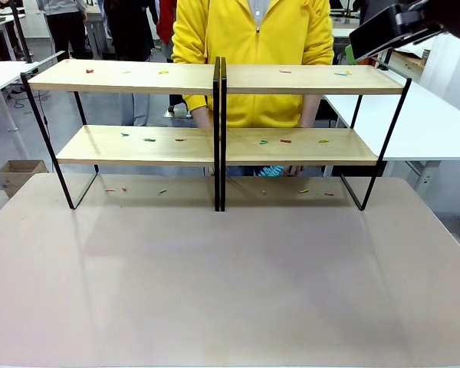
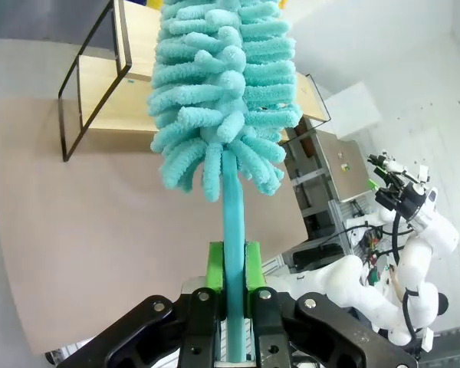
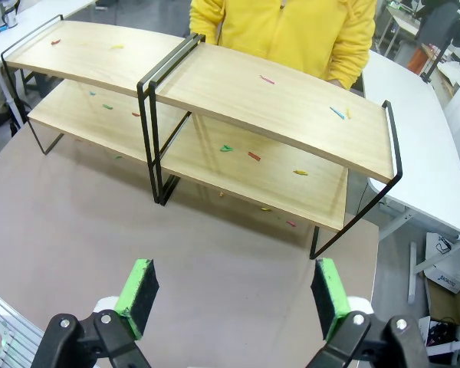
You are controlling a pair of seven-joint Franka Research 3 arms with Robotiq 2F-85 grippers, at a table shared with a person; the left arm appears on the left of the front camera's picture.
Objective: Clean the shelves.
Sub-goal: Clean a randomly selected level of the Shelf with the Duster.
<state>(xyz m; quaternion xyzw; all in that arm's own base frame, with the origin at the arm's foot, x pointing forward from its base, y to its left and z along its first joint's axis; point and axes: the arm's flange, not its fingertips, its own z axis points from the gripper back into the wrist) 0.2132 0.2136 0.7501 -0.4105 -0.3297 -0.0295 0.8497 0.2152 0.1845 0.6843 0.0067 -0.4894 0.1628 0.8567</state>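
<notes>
Nearest you, your left gripper point(image 2: 234, 268) is clamped tight on the teal stem of a fluffy duster point(image 2: 226, 115). Its green pads point(image 2: 217, 264) press against both sides of the stem, and the shaggy head rises above the fingers. Your right gripper point(image 3: 232, 291) hangs with its jaws spread wide and nothing between them.

Below both grippers lies the brown table point(image 1: 230, 276). Farther on, the shelves point(image 1: 138, 146) stand across the far part of that table. They are two racks joined at the middle, together nearly as wide as the tabletop. Your right wrist looks down on them from above.

Small coloured scraps point(image 1: 264, 141) lie scattered on the upper boards, the lower boards and the tabletop beneath the racks. Just behind the shelves stands a person point(image 1: 253, 38) in a yellow top, arms hanging down behind the boards.
</notes>
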